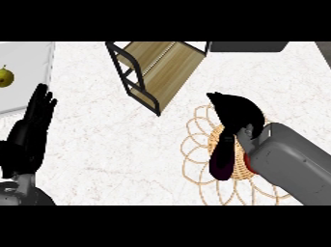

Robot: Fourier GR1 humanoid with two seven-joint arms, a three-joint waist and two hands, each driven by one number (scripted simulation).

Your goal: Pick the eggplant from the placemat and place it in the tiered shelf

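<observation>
Eggplant (223,161) on placemat (196,144), tiered shelf (157,72) behind, pear (3,77) far left.

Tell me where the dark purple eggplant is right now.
In the head view, the dark purple eggplant lies low on the right, on the woven wicker placemat, under the black right hand.

The desk (118,144) is bare between the placemat (196,159) and the tiered shelf (157,67). Only the shelf stands there.
</observation>
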